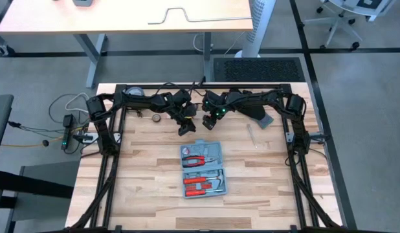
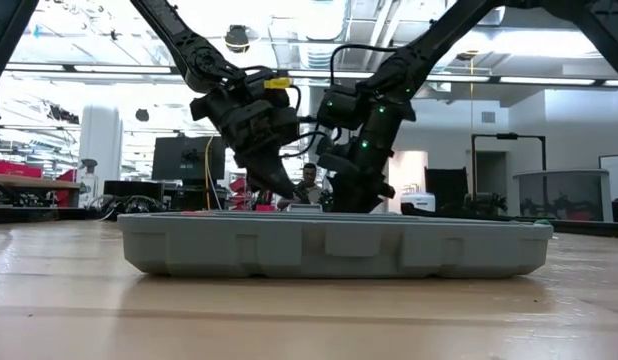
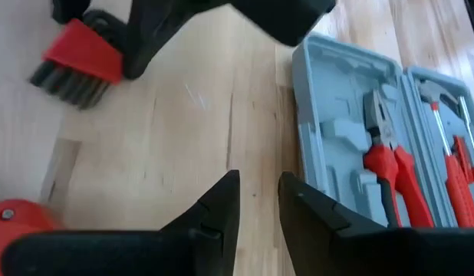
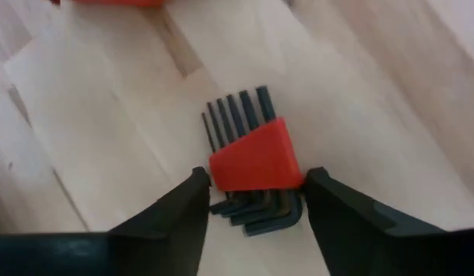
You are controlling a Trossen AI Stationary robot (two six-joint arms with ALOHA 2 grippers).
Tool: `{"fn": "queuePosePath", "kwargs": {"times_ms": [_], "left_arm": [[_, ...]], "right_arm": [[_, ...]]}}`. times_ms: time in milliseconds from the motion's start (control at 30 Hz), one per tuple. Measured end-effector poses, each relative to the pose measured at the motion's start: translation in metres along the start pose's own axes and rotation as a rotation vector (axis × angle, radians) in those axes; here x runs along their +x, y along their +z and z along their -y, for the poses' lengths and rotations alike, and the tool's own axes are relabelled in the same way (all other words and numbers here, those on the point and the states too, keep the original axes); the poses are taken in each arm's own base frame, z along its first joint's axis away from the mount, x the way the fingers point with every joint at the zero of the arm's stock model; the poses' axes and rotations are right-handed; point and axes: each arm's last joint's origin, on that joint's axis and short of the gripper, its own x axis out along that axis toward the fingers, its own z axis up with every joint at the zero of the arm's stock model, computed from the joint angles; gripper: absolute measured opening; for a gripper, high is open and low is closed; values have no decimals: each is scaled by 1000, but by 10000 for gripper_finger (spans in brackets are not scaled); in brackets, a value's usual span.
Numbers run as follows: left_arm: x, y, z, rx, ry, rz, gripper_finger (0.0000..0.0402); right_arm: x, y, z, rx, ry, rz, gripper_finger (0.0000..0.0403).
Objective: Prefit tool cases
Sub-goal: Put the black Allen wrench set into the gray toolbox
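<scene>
Light-blue tool case (image 1: pixel 203 168) open flat at table (image 1: pixel 142 194) centre, red-handled pliers (image 1: pixel 195 160) and other red-handled tools in its moulded slots. Beyond it, toward twelve o'clock: left gripper (image 3: pixel 258 205) at about eleven, fingers slightly apart, empty; right gripper (image 4: pixel 255 201) at about one, jaws closed on a red hex-key set (image 4: pixel 254 165) held above the wood.
</scene>
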Motion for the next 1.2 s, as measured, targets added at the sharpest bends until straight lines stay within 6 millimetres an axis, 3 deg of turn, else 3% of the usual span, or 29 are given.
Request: {"fn": "queuePosePath", "kwargs": {"times_ms": [267, 533, 1067, 1200], "left_arm": [[1, -1, 2, 13, -2, -15, 82], [1, -3, 2, 6, 1, -32, 82], [1, -1, 1, 27, 9, -10, 82], [1, -1, 1, 39, 8, -10, 82]], "right_arm": [[-3, -9, -20, -4, 33, -44, 109], [-14, -19, -23, -5, 48, -23, 9], [-46, -46, -21, 148, 128, 143, 1], [-46, -44, -25, 136, 125, 198, 22]]}}
